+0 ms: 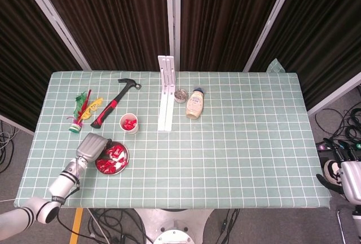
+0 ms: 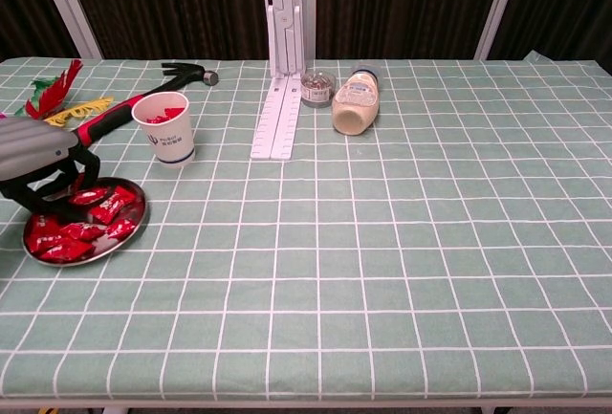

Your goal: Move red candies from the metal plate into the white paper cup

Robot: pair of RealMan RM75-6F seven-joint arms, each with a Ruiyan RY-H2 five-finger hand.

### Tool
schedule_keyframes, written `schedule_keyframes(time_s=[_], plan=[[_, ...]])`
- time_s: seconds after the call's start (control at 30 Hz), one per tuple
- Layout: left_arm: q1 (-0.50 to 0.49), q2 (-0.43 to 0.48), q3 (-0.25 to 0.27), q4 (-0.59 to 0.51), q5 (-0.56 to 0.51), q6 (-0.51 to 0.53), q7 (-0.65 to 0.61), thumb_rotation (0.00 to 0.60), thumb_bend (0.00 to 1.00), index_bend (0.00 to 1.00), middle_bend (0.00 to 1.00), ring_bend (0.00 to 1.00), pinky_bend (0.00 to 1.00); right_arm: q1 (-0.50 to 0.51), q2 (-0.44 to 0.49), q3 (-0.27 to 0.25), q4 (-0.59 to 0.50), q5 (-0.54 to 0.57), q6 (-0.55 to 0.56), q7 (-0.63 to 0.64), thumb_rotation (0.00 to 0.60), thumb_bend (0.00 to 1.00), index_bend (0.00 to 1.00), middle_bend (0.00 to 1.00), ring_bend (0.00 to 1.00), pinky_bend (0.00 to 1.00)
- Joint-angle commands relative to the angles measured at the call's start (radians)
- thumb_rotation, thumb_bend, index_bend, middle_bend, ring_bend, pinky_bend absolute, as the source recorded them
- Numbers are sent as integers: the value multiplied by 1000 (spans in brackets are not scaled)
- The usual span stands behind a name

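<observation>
The metal plate (image 2: 135,224) (image 1: 126,155) lies near the table's front left and holds several red candies (image 2: 78,231) (image 1: 110,163). My left hand (image 2: 40,162) (image 1: 93,145) hangs over the plate's far left side, its dark fingers (image 2: 57,196) curled down onto the candies. Whether a candy is pinched between them is hidden. The white paper cup (image 2: 164,128) (image 1: 129,124) stands upright just beyond the plate with red candies inside. My right hand (image 1: 342,176) hangs off the table's right side, higher than the table top, and how its fingers lie is unclear.
A red-handled hammer (image 2: 122,109) and a bunch of coloured feathers (image 2: 55,91) lie behind the cup. A white upright bracket (image 2: 283,70), a small jar (image 2: 316,88) and a toppled bottle (image 2: 355,103) sit at the table's back middle.
</observation>
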Motion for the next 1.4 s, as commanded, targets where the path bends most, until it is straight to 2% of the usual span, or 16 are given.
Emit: schedule_keyframes(time_s=[0.03, 0.3, 0.53, 0.73, 0.93, 1.1, 1.4], plan=[[6, 23, -5, -48, -5, 4, -20, 600, 435, 640, 900, 871, 1000, 1, -1, 0, 1, 0, -1, 2, 600, 82, 118, 244, 135, 425], [17, 114, -19, -225, -8, 32, -42, 600, 439, 640, 900, 871, 1000, 2, -2, 0, 5, -1, -3, 7, 600, 82, 118, 244, 135, 425], [-12, 168, -90, -302, -41, 40, -61, 600, 442, 640, 899, 870, 1000, -1, -2, -1, 11, -2, 1, 14, 600, 82, 118, 244, 135, 425], [-87, 181, -174, -311, -102, -20, -49, 600, 444, 640, 897, 869, 1000, -2, -4, -1, 15, -2, 2, 18, 600, 82, 118, 244, 135, 425], [-165, 158, -231, -285, -176, -105, -47, 600, 444, 640, 897, 869, 1000, -4, -5, -1, 21, 5, 2, 24, 600, 82, 118, 244, 135, 425], [-208, 125, -249, -241, -238, -156, -30, 600, 444, 640, 895, 868, 1000, -6, -5, 1, 25, 10, 2, 27, 600, 82, 118, 244, 135, 425], [-222, 72, -244, -183, -311, -188, -45, 600, 438, 640, 892, 867, 1000, -1, -7, 3, 30, 14, -7, 29, 600, 82, 118, 244, 135, 425]])
